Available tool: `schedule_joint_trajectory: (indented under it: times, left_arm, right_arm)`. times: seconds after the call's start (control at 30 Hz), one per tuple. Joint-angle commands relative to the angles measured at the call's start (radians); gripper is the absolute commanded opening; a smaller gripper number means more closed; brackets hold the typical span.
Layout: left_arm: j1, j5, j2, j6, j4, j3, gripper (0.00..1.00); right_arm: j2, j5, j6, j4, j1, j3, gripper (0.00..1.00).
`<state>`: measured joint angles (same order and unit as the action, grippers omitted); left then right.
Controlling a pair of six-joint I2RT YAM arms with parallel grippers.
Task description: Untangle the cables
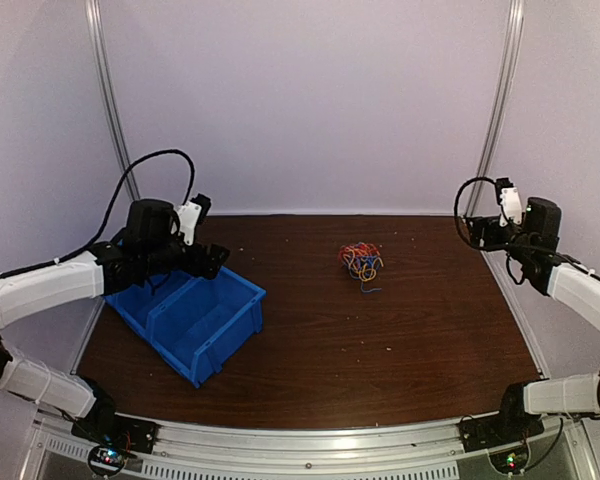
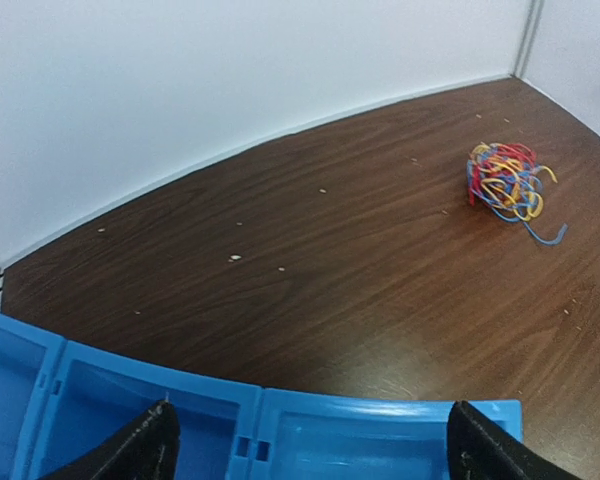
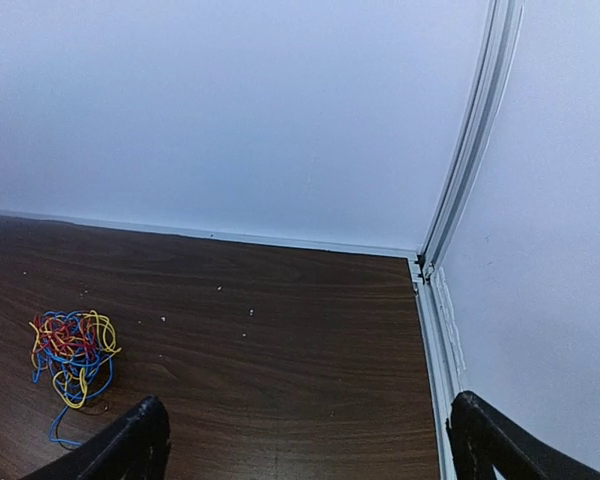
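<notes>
The cables (image 1: 361,261) lie as one small knot of red, light blue and yellow wires on the brown table, right of centre toward the back. The knot also shows in the left wrist view (image 2: 507,180) and the right wrist view (image 3: 72,350). My left gripper (image 2: 310,440) is open and empty, held above the far rim of the blue bin, well left of the knot; it also shows in the top view (image 1: 212,258). My right gripper (image 3: 305,440) is open and empty, raised near the table's right edge, well right of the knot; it also shows in the top view (image 1: 477,232).
A blue three-compartment bin (image 1: 192,312) stands at the table's left, under my left gripper; its rim fills the bottom of the left wrist view (image 2: 380,415). White walls close the back and sides. An aluminium rail (image 3: 435,330) runs along the table's right edge.
</notes>
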<state>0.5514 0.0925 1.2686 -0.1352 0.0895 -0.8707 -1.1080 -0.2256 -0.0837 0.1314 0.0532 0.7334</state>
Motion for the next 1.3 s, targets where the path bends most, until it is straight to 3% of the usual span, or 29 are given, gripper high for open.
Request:
schedule_joint_trajectory:
  times: [0.0,0.27,0.5,0.73,0.93,1.27]
  left_arm:
    - [0.083,-0.108,-0.022,0.023,0.048,-0.009,0.96]
    - [0.217,-0.115,-0.055,-0.131,0.232,-0.038,0.93]
    - [0.341,-0.002,-0.011,-0.277,0.43,-0.072,0.93]
    - [0.376,0.045,0.038,-0.381,0.515,-0.072,0.93]
    - [0.376,-0.007,0.121,-0.343,0.459,-0.101,0.94]
    - [0.376,-0.049,0.335,-0.244,0.472,-0.287,0.98]
  right_arm:
    - [0.019,-0.073,-0.066,0.089,0.019,-0.034,0.99]
    - [0.034,-0.221,-0.133,0.093,0.051,-0.05,1.0]
    - [0.026,-0.298,-0.162,0.092,0.066,-0.048,1.0]
    - [0.03,-0.33,-0.174,0.09,0.07,-0.05,1.0]
    - [0.037,-0.335,-0.188,0.089,0.075,-0.054,1.0]
    - [0.055,-0.329,-0.202,0.089,0.084,-0.06,1.0]
